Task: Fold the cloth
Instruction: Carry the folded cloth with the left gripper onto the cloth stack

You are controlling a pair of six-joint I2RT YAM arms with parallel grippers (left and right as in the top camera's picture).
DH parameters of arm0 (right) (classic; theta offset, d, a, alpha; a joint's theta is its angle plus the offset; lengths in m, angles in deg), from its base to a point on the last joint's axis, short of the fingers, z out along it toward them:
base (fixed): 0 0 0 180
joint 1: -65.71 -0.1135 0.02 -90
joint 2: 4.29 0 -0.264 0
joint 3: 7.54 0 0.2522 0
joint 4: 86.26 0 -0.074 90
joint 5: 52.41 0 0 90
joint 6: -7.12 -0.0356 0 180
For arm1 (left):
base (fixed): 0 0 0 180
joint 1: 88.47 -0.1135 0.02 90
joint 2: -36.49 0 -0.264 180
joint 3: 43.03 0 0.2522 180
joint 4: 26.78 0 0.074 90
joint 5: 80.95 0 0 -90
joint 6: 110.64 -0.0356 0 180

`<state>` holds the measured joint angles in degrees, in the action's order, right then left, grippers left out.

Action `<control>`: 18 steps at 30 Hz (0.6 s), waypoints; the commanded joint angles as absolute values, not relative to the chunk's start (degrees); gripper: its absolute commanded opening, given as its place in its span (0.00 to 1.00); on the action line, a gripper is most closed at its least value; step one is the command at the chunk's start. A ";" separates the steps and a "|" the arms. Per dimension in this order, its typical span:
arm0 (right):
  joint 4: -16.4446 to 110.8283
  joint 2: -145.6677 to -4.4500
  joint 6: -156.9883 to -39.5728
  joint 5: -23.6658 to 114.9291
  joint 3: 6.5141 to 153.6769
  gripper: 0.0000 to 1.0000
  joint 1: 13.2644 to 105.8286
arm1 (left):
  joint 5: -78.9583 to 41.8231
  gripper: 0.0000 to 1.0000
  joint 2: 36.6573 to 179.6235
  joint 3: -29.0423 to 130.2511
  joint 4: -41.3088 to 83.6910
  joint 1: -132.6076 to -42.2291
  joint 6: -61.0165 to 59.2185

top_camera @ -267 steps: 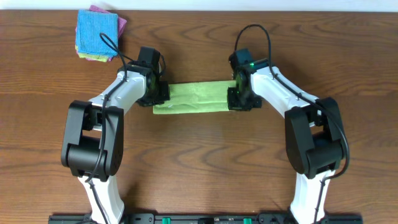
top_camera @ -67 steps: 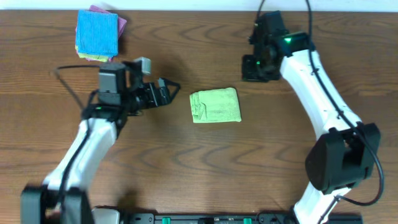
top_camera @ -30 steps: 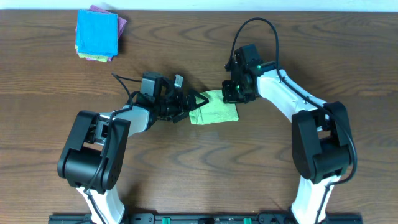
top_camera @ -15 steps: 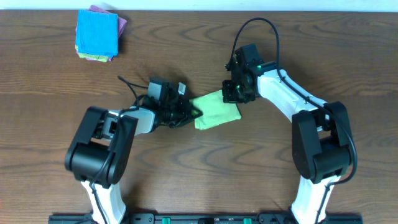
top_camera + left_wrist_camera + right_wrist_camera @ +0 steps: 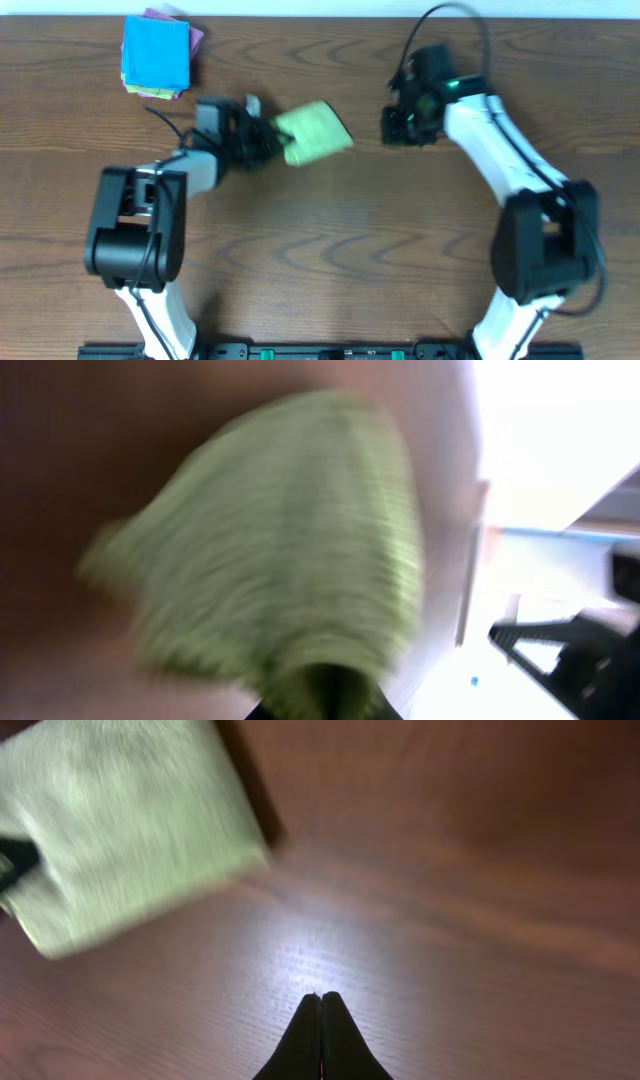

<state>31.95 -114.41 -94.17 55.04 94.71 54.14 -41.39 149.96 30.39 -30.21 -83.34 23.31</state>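
The folded green cloth is held at its left edge by my left gripper, which is shut on it and carries it above the table, near the centre. In the left wrist view the cloth fills the middle of the frame, blurred, with its near edge pinched between the jaws at the bottom. My right gripper is shut and empty, to the right of the cloth and apart from it. In the right wrist view its closed fingertips point at bare wood, with the cloth at upper left.
A stack of folded cloths, blue on top with pink and yellow edges below, lies at the table's back left corner. The table is dark brown wood.
My left gripper has taken the folded green cloth and moved it up and toward the back of the table. My right gripper has risen and drawn away from the cloth.
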 commanded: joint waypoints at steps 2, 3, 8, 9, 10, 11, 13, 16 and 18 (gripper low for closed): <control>31.33 -108.36 -91.64 53.64 96.54 0.01 56.72 | -41.71 0.06 140.48 41.64 -33.00 -88.00 26.43; 31.14 -107.75 -91.53 53.64 96.54 0.02 57.24 | -39.66 0.06 138.64 44.11 -32.98 -89.51 26.85; 30.37 -107.31 -91.33 53.66 96.52 0.01 59.32 | -29.26 0.05 135.41 47.39 -32.04 -99.95 33.97; 30.46 -107.31 -91.31 53.66 96.52 0.02 59.40 | -29.12 0.06 136.00 47.39 -31.80 -101.02 34.74; 30.68 -107.31 -91.18 53.66 96.52 0.01 59.43 | -28.69 0.06 136.92 47.39 -31.74 -102.03 34.70; 30.92 -107.29 -90.74 53.69 96.52 0.02 59.43 | -28.01 0.06 137.77 47.39 -31.74 -102.51 34.70; 31.31 -107.31 -90.48 53.69 96.52 0.01 59.43 | -27.29 0.06 139.73 47.39 -32.78 -102.82 34.67; 31.33 -107.31 -90.48 53.69 96.52 0.01 59.43 | -25.74 0.06 143.60 47.39 -33.55 -102.75 34.98; 31.31 -107.31 -90.46 53.69 96.52 0.01 59.43 | -24.95 0.06 145.31 47.39 -34.97 -102.75 35.13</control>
<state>31.29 -107.35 -91.44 53.84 96.24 58.92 -26.74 144.22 47.54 -33.59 -102.84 34.67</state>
